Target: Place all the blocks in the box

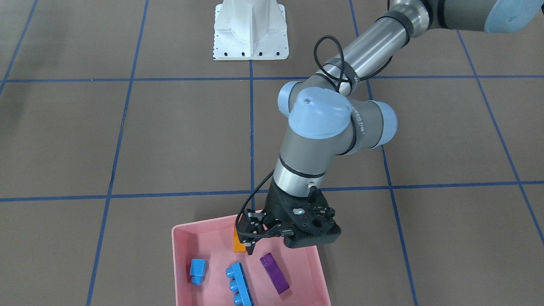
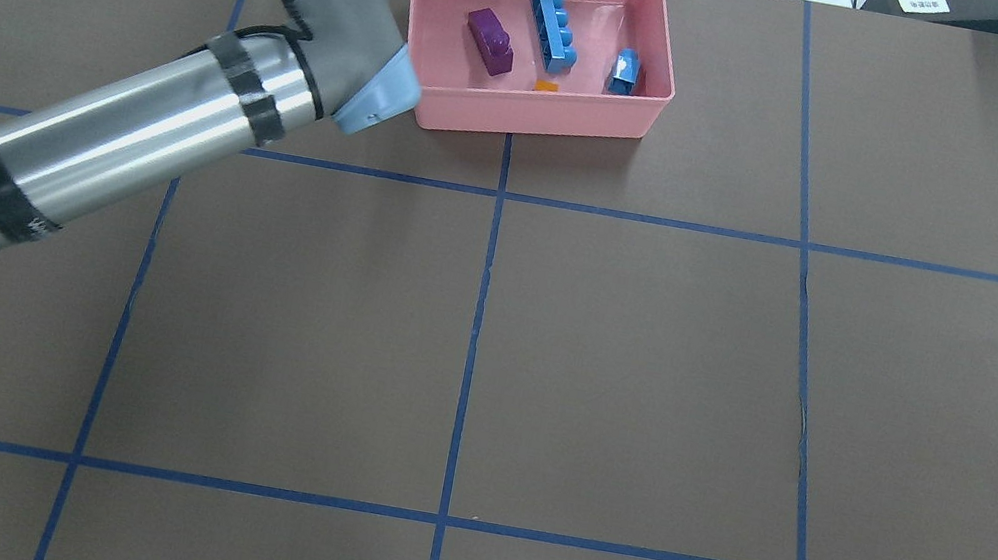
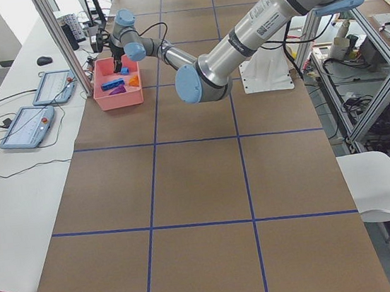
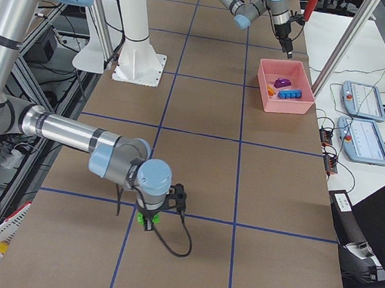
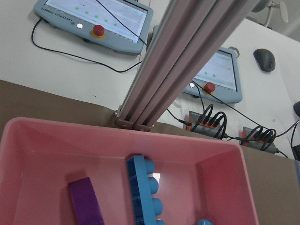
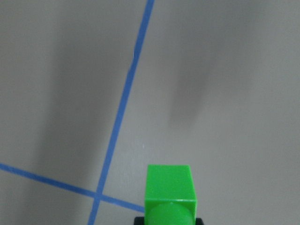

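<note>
Nearest you in the right-end view, the right gripper (image 4: 147, 217) is clamped on the green block (image 6: 169, 187), raised above the brown counter (image 2: 647, 366) beside a crossing of blue tape lines (image 2: 473, 337). The block is clear of the surface, and the wrist view's bottom edge cuts off nearly all of the gripper. Far across, by the counter's operator-side edge, the pink box (image 2: 526, 117) holds the purple block (image 2: 488, 40), long blue block (image 2: 553, 28), small blue block (image 2: 625, 71) and orange block (image 2: 547, 85). The orange one is half hidden behind the left gripper (image 1: 253, 244), which hangs over the box, jaws apparently parted and empty. Beyond stand an aluminium post (image 5: 187, 56) and two teach pendants (image 5: 93, 21), one lettered "UNIVERSAL ROBOTS".
</note>
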Motion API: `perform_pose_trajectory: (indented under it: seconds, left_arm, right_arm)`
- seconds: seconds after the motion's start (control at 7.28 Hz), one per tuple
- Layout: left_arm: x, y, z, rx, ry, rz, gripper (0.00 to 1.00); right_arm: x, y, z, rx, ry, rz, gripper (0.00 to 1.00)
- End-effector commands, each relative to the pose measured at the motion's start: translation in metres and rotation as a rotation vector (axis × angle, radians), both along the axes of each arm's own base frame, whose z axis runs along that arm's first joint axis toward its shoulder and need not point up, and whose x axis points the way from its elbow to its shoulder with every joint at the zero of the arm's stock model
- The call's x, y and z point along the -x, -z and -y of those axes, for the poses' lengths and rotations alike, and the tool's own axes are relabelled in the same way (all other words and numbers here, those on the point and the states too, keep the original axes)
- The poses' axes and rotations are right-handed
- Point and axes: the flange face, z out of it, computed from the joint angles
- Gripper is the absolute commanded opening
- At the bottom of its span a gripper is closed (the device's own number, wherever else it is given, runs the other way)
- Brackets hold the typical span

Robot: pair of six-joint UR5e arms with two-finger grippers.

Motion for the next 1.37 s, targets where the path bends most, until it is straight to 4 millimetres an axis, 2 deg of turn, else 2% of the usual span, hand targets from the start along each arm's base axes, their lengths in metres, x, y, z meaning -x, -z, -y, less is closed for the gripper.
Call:
perform_pose_trajectory:
  seconds: [0.0,0.14,0.27,0.41,0.55,0.69,0.82,0.96,1.1,1.24]
  left_arm:
    - [0.059,-0.083,-0.039,0.020,-0.052,0.020,1.00]
    - [0.105,-0.114,-0.045,0.013,-0.090,0.023,1.00]
    - [0.165,-0.140,-0.048,-0.012,-0.140,0.064,1.00]
    - [0.206,-0.164,-0.064,-0.034,-0.189,0.147,1.00]
    - [0.248,-0.194,-0.079,-0.036,-0.234,0.249,1.00]
    - [0.286,-0.228,-0.093,-0.036,-0.297,0.347,1.00]
    - [0.324,-0.267,-0.101,-0.046,-0.374,0.434,1.00]
    - [0.351,-0.297,-0.107,-0.053,-0.457,0.497,1.00]
    - [0.370,-0.316,-0.113,-0.044,-0.492,0.521,1.00]
    - [0.380,-0.330,-0.121,-0.046,-0.516,0.517,1.00]
  right_arm:
    - [-0.017,0.136,0.127,-0.015,-0.004,-0.027,0.00]
    - [-0.010,0.192,0.174,-0.029,0.007,-0.040,0.00]
    - [0.011,0.237,0.215,-0.066,0.027,-0.037,0.00]
    - [0.046,0.277,0.238,-0.063,0.003,-0.045,0.00]
    - [0.098,0.319,0.255,-0.046,-0.023,-0.051,0.00]
    - [0.169,0.357,0.265,-0.032,-0.052,-0.048,0.00]
    - [0.223,0.379,0.283,-0.043,-0.125,-0.018,0.00]
    - [0.282,0.390,0.303,-0.065,-0.170,0.032,0.00]
    - [0.336,0.408,0.333,-0.058,-0.226,0.086,0.00]
    - [0.381,0.425,0.371,-0.068,-0.256,0.129,0.00]
